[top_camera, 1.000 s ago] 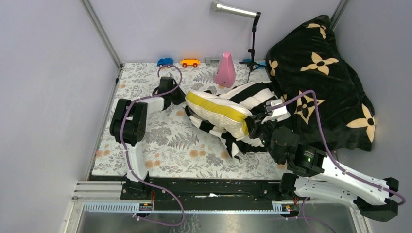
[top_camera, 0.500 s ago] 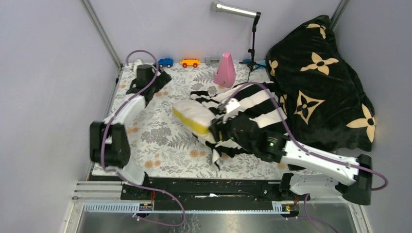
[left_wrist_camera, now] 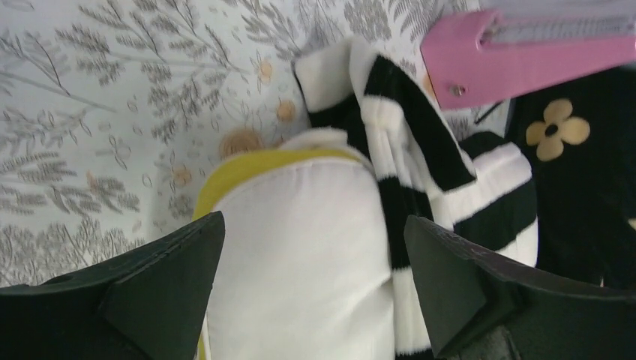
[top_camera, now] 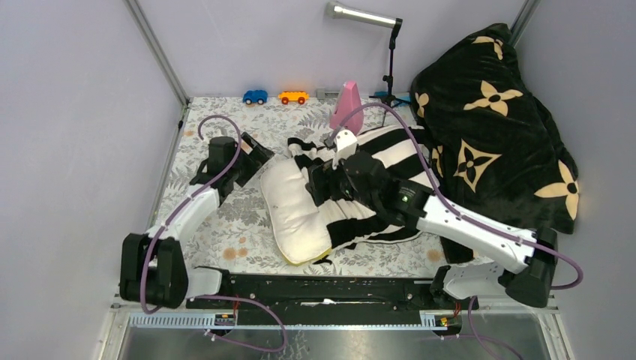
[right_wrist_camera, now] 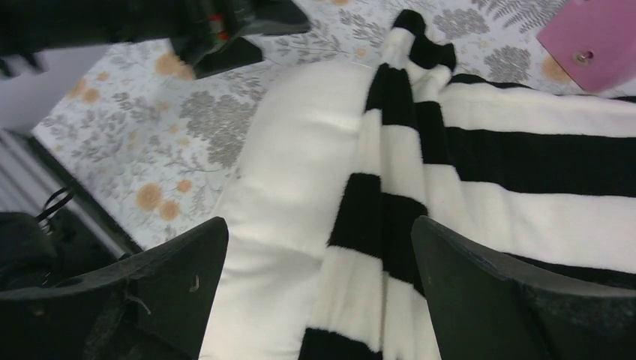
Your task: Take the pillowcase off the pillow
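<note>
The cream-white pillow (top_camera: 291, 210) lies flat on the floral cloth, its yellow edge band (top_camera: 312, 259) toward the near edge. Its right part is still inside the black-and-cream striped pillowcase (top_camera: 390, 157), which bunches toward the back right. My left gripper (top_camera: 256, 163) hovers open at the pillow's far-left end; in the left wrist view its jaws (left_wrist_camera: 315, 262) straddle the bare pillow (left_wrist_camera: 300, 255) beside the pillowcase (left_wrist_camera: 420, 150). My right gripper (top_camera: 316, 187) is open over the pillowcase's mouth; in the right wrist view its jaws (right_wrist_camera: 319, 262) span the pillow (right_wrist_camera: 292, 172) and pillowcase (right_wrist_camera: 525, 172). Neither holds anything.
A black plush blanket with tan flowers (top_camera: 495, 127) is heaped at the back right, touching the pillowcase. A pink cone-shaped object (top_camera: 346, 109), a stand with a lamp (top_camera: 390, 67), a blue toy car (top_camera: 255, 96) and an orange one (top_camera: 292, 97) line the back edge.
Both grippers have opened and let go. The pillow dropped from its raised, edge-up pose to lie flat nearer the front. The right arm swung left over it; the left arm swung out and came back.
</note>
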You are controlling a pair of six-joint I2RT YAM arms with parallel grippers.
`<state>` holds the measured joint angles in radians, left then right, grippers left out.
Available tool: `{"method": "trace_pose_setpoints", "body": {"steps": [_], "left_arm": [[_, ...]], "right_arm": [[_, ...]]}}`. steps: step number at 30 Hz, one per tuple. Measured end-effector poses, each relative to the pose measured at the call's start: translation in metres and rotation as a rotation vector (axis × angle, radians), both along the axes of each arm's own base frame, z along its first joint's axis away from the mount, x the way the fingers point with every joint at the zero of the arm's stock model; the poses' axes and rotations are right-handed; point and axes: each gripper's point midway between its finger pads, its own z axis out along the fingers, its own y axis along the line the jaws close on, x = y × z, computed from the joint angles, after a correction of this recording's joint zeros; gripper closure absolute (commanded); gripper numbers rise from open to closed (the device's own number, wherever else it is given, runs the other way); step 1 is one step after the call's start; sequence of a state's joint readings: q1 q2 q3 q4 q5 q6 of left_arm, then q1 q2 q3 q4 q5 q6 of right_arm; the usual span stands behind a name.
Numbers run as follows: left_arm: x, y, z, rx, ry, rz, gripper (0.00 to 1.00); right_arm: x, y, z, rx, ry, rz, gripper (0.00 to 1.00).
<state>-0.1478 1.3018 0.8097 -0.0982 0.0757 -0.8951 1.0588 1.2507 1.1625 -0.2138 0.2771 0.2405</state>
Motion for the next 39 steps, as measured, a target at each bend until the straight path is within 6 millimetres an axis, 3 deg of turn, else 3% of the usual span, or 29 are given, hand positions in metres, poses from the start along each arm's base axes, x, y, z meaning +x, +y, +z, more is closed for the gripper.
{"method": "trace_pose_setpoints", "body": {"steps": [3,7,12,14,17,18,23,29,33,34,37,39], "left_arm": [[-0.019,-0.009,0.004,-0.01,-0.002,-0.04,0.04],[-0.046,-0.019,0.018,-0.027,-0.06,-0.096,0.33],[-0.074,-0.024,0.006,-0.049,-0.056,-0.138,0.76],[-0.082,-0.025,-0.002,-0.055,-0.039,-0.151,0.72],[-0.094,-0.026,-0.014,-0.063,-0.01,-0.169,0.24],[-0.097,-0.027,-0.018,-0.057,0.0,-0.178,0.17],[-0.111,-0.026,-0.035,-0.052,0.071,-0.185,0.07],[-0.121,-0.033,-0.044,-0.079,0.096,-0.229,0.05],[-0.124,-0.046,-0.056,-0.134,0.112,-0.287,0.06],[-0.125,-0.051,-0.059,-0.152,0.119,-0.302,0.11],[-0.125,-0.065,-0.066,-0.19,0.131,-0.343,0.41],[-0.123,-0.068,-0.065,-0.199,0.123,-0.351,0.51]], "right_arm": [[0.024,-0.003,-0.018,-0.055,0.053,-0.052,0.0],[0.038,0.003,-0.063,-0.187,0.134,-0.075,0.03],[0.038,0.001,-0.106,-0.307,0.204,-0.081,0.01],[0.039,0.001,-0.109,-0.316,0.207,-0.086,0.0],[0.044,0.001,-0.11,-0.325,0.195,-0.106,0.0],[0.047,0.002,-0.11,-0.327,0.191,-0.113,0.0],[0.062,0.009,-0.123,-0.363,0.183,-0.152,0.0],[0.073,0.009,-0.144,-0.431,0.181,-0.194,0.05],[0.079,0.006,-0.151,-0.459,0.174,-0.22,0.22],[0.08,0.004,-0.151,-0.462,0.171,-0.229,0.28],[0.086,-0.001,-0.149,-0.469,0.163,-0.251,0.47],[0.092,-0.008,-0.149,-0.481,0.153,-0.276,0.59]]}}
